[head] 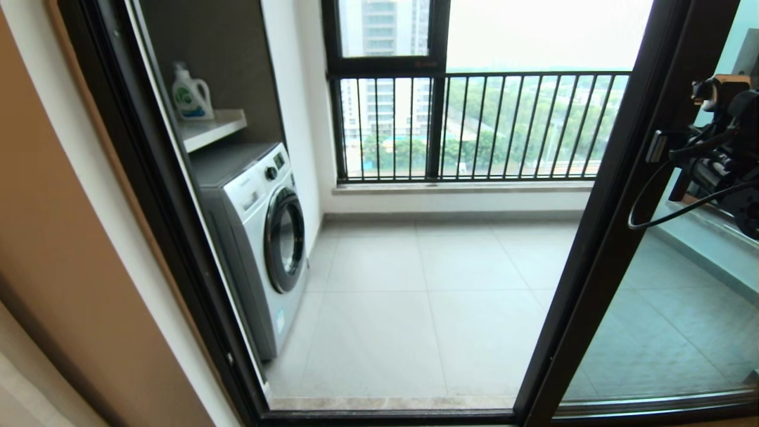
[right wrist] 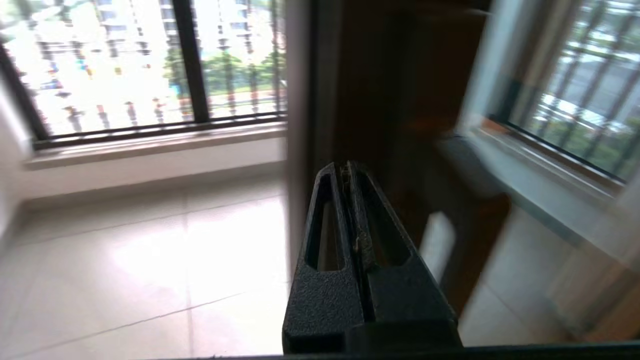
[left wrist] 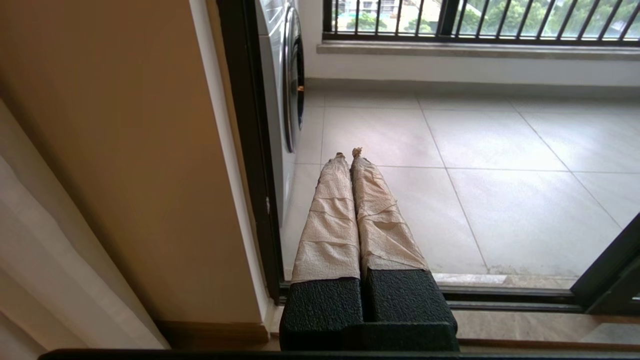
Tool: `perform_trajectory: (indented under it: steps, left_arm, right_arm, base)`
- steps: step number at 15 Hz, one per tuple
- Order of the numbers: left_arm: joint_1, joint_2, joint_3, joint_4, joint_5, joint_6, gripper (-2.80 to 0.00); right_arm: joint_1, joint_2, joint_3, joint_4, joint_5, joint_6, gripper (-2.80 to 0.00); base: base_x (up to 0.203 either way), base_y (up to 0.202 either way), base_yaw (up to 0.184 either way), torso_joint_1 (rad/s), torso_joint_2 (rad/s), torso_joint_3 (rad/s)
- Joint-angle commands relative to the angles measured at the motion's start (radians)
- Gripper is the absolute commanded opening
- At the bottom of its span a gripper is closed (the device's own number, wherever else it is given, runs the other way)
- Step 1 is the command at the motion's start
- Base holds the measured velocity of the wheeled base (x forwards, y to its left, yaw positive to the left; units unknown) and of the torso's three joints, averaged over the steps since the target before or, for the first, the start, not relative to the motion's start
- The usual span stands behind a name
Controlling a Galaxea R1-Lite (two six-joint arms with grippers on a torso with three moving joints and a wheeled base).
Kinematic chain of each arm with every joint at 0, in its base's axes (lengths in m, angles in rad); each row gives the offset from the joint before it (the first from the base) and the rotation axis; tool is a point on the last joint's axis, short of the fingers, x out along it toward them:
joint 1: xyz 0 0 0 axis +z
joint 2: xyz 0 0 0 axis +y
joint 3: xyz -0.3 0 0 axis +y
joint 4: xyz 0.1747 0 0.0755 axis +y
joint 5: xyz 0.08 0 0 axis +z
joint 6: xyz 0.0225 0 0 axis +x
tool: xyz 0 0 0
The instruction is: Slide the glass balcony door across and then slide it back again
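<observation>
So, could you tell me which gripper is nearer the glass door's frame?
Right. The right gripper, fingers shut, sits right at the door's frame; the left gripper, also shut, is low by the wall at the doorway's far side.

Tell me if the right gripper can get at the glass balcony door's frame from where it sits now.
Probably yes. The right gripper, shut, sits right up against the dark stile of the glass balcony door, with nothing visible between them. Actual contact can't be confirmed.

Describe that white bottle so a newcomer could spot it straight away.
Start at the washing machine on the balcony's left side. Directly above it a white shelf sits in a dark alcove. The bottle stands there alone: a white handled jug with a green-and-blue label.
</observation>
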Motion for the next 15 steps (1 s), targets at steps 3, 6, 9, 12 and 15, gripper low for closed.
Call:
perform_trajectory:
  steps: [3,6,9,12,15]
  left_arm:
    - [0.000,0.002,0.000,0.000,0.001,-0.001,-2.80]
    - [0.000,0.002,0.000,0.000,0.001,0.000,-2.80]
    - [0.000,0.002,0.000,0.000,0.001,-0.001,-2.80]
    - [0.000,0.002,0.000,0.000,0.001,-0.001,-2.80]
    - [0.000,0.002,0.000,0.000,0.001,0.001,-2.80]
  right_arm:
    - [0.163,-0.112,0.085,-0.005,0.016,0.002,-2.80]
    - [0.193,-0.163,0.149,-0.005,0.011,0.001,-2.80]
    - [0.183,-0.314,0.277,-0.003,0.011,0.002,-2.80]
    - [0.177,-0.568,0.417,0.027,-0.006,-0.028,-2.80]
    - [0.177,-0.894,0.482,0.206,-0.019,-0.059,-2.80]
  base:
    - [0.000,0.000,0.000,0.000,0.00,0.000]
    - [0.000,0.000,0.000,0.000,0.00,0.000]
    - [0.000,0.000,0.000,0.000,0.00,0.000]
    - [0.000,0.000,0.000,0.000,0.00,0.000]
    - [0.000,0.000,0.000,0.000,0.00,0.000]
